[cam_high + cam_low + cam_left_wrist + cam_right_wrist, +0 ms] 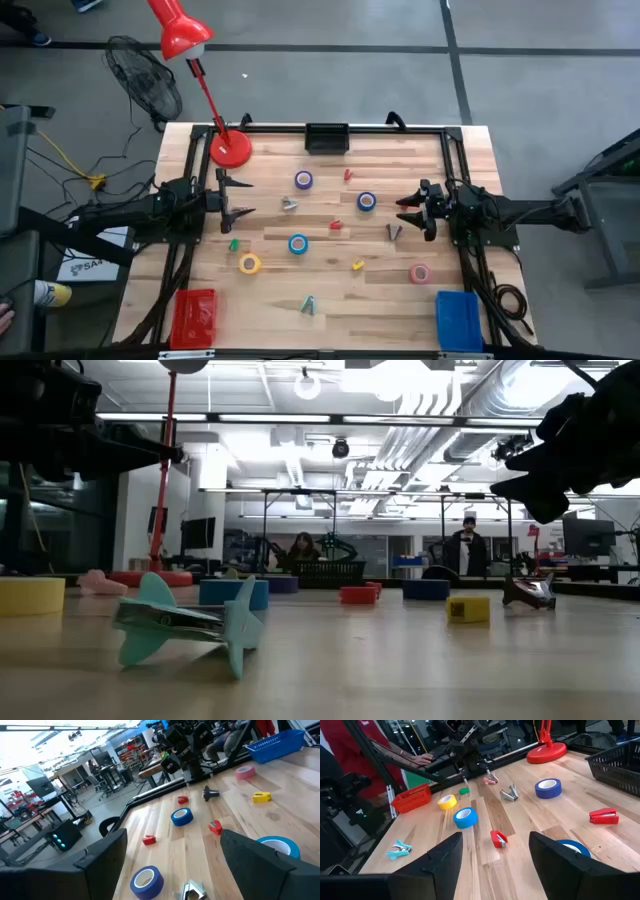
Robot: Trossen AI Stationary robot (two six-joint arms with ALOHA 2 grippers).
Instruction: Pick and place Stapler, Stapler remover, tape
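Tape rolls lie flat on the wooden table: purple-blue, blue, blue, yellow and pink. Among them lie small staplers, red, red, yellow and green. The stapler removers are grey, dark, teal and pink. My left gripper hovers open at the table's left side, above the boards. My right gripper hovers open at the right side, near the dark remover. Neither holds anything.
A red basket stands at the near left corner and a blue basket at the near right. A black basket sits at the far edge. The red lamp's base is at the far left. People sit in the room beyond.
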